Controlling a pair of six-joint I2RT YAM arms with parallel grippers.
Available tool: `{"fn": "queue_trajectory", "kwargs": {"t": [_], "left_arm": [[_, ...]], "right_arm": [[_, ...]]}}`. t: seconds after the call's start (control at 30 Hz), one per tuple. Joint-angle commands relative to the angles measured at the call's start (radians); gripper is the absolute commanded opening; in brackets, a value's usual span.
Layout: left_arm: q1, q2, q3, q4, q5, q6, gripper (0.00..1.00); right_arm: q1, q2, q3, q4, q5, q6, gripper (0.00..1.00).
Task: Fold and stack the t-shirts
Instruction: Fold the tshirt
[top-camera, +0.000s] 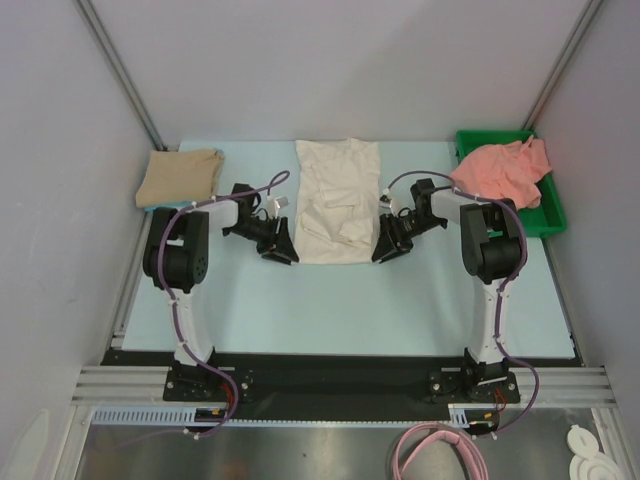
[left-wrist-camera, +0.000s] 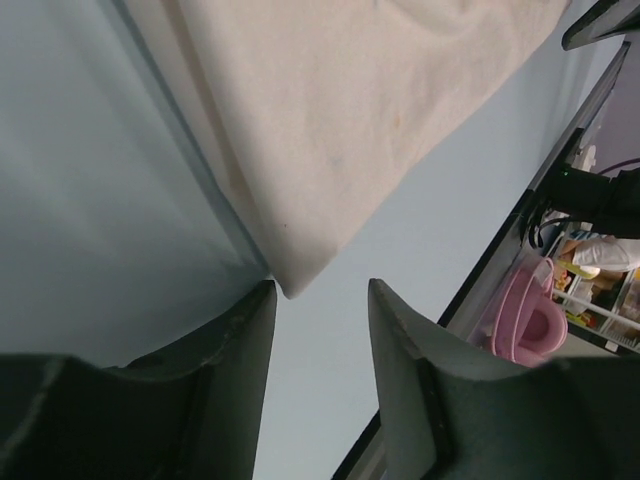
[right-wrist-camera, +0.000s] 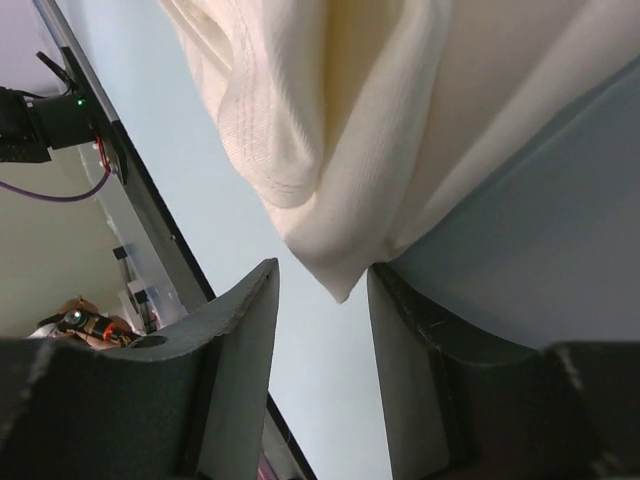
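Note:
A cream-white t-shirt (top-camera: 338, 200) lies flat in the middle of the table. My left gripper (top-camera: 283, 252) is at its near left corner and my right gripper (top-camera: 386, 250) at its near right corner. In the left wrist view the shirt (left-wrist-camera: 350, 120) ends in a corner just off the left fingertip, and the left gripper (left-wrist-camera: 320, 290) is open with bare table between its fingers. In the right wrist view a rumpled corner of the shirt (right-wrist-camera: 380, 120) hangs between the tips of the open right gripper (right-wrist-camera: 321, 270), not pinched. A folded tan t-shirt (top-camera: 180, 177) lies at the back left. A salmon-pink one (top-camera: 502, 170) is bunched at the back right.
A green tray (top-camera: 548, 208) under the pink shirt stands at the back right corner. Grey walls close in the table on the left, right and back. A black rail (top-camera: 330, 372) runs along the near edge, with a pink plastic basket below it.

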Motion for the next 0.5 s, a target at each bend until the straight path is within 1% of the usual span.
{"fn": "queue_trajectory", "kwargs": {"t": [0.0, 0.07, 0.1, 0.13, 0.17, 0.2, 0.23, 0.27, 0.3, 0.33, 0.4, 0.47], "left_arm": [[-0.008, 0.031, 0.036, -0.006, 0.0, 0.017, 0.44], [-0.01, 0.039, 0.045, -0.013, 0.007, 0.019, 0.39], [-0.011, 0.049, 0.049, -0.017, 0.015, 0.022, 0.33], [-0.013, 0.057, 0.056, -0.019, 0.023, 0.023, 0.24], [-0.011, 0.057, 0.056, -0.019, 0.023, 0.023, 0.24], [-0.013, 0.063, 0.06, -0.019, 0.039, 0.026, 0.11], [-0.013, 0.062, 0.062, -0.017, 0.049, 0.028, 0.06], [-0.013, 0.06, 0.06, -0.014, 0.059, 0.029, 0.02], [-0.013, 0.056, 0.054, -0.004, 0.064, 0.029, 0.0], [-0.011, 0.031, 0.046, 0.009, 0.076, 0.023, 0.0], [-0.008, -0.004, 0.016, 0.046, 0.086, 0.022, 0.0], [-0.005, -0.081, -0.012, 0.064, 0.096, 0.026, 0.0]], "right_arm": [[0.007, 0.028, 0.017, 0.058, 0.048, 0.005, 0.46], [0.011, 0.034, 0.019, 0.056, 0.048, 0.007, 0.43], [0.013, 0.034, 0.02, 0.059, 0.048, 0.01, 0.41], [0.013, 0.038, 0.019, 0.062, 0.044, 0.011, 0.32], [0.013, 0.037, 0.017, 0.064, 0.044, 0.011, 0.28], [0.014, 0.037, 0.017, 0.064, 0.033, 0.01, 0.23], [0.011, 0.034, 0.014, 0.074, 0.03, 0.011, 0.15], [0.011, 0.028, 0.005, 0.082, 0.028, 0.014, 0.11], [0.007, 0.006, -0.001, 0.088, 0.024, 0.014, 0.07], [0.005, -0.006, -0.007, 0.103, 0.022, 0.013, 0.0], [-0.009, -0.053, -0.032, 0.11, 0.022, 0.017, 0.0], [-0.015, -0.098, -0.055, 0.094, 0.021, 0.013, 0.0]]}}
